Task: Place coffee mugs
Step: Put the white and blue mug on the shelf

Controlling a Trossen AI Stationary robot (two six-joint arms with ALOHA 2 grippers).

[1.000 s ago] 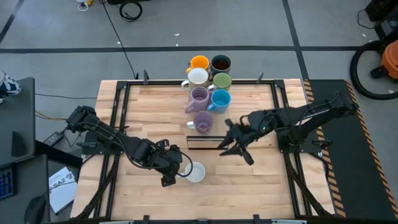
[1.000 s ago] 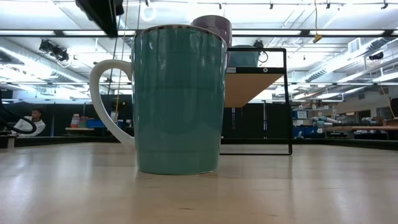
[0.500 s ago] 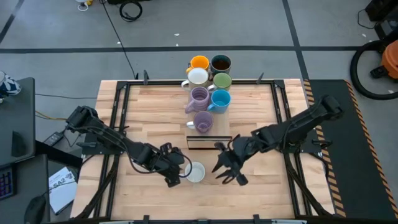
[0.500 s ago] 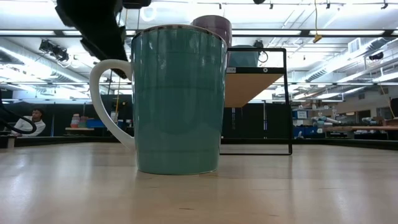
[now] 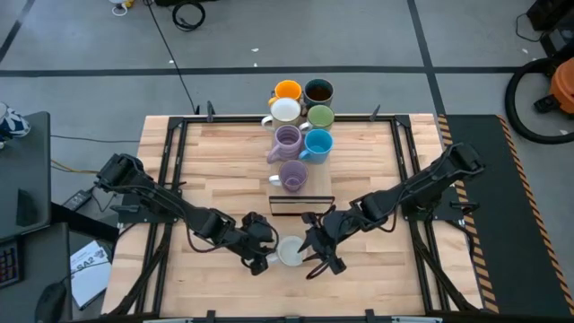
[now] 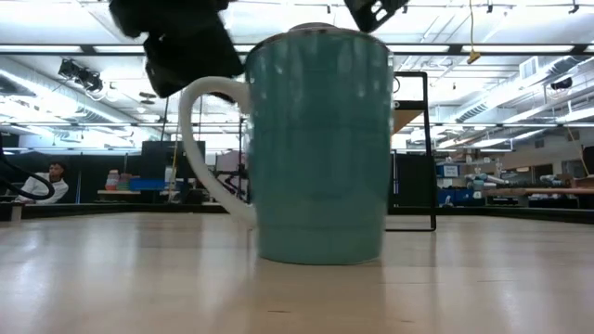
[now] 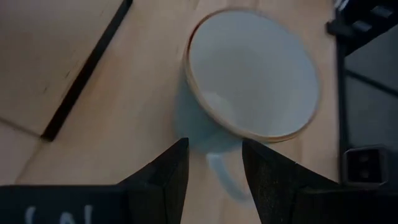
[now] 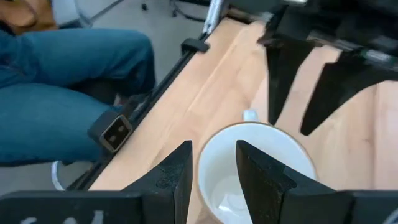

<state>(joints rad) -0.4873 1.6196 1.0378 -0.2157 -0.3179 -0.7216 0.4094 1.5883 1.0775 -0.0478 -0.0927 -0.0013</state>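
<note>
Mugs: seven are sitting grouped at the table's far edge. Ribbed teal mug is standing alone near the front, unplaced. Left gripper, fingers spread, is straddling its handle; right gripper, fingers part open, is still above its rim.

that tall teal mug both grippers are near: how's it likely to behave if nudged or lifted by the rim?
The teal mug looks rigid and glazed, so probably slippery between fingers. It is tall with a flat base, so a high push might tip it; a low one would likely slide it across the wooden table. Empty inside, so probably light.
</note>
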